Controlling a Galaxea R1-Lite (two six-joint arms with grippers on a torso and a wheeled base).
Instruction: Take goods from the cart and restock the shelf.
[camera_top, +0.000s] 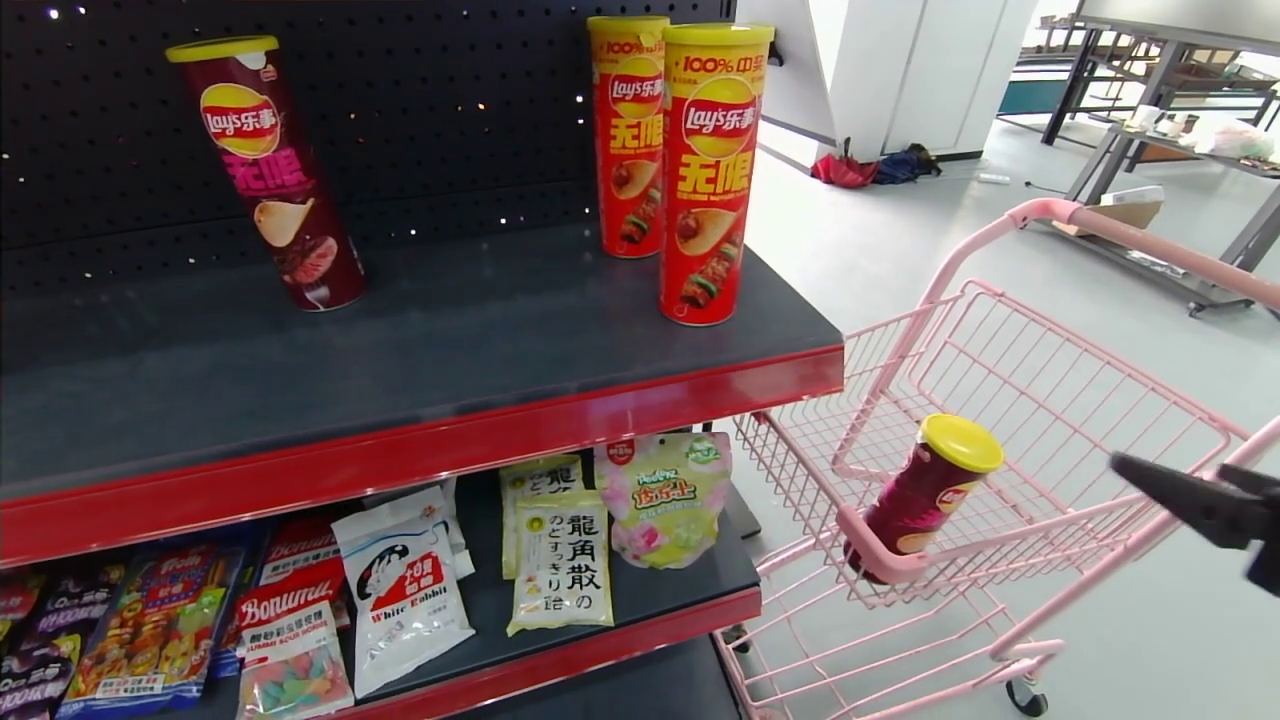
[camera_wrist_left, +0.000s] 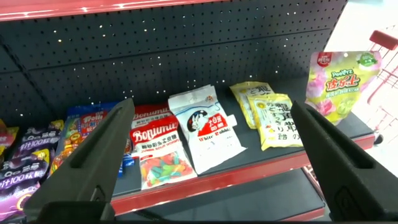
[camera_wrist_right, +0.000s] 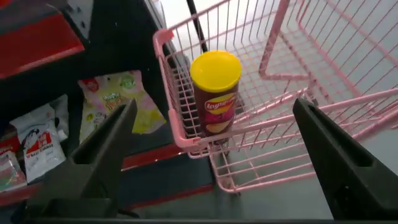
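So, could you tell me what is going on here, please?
It is shelf restocking. A maroon chip can with a yellow lid leans in the pink wire cart, and the open right hand is near it, not touching. The open left hand faces the snack bags on the lower shelf. Three tall chip cans stand on the dark upper shelf.

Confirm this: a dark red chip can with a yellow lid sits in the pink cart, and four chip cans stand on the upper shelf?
Not four: the head view shows three on the upper shelf, one dark red can and two bright red cans. The rest is right.
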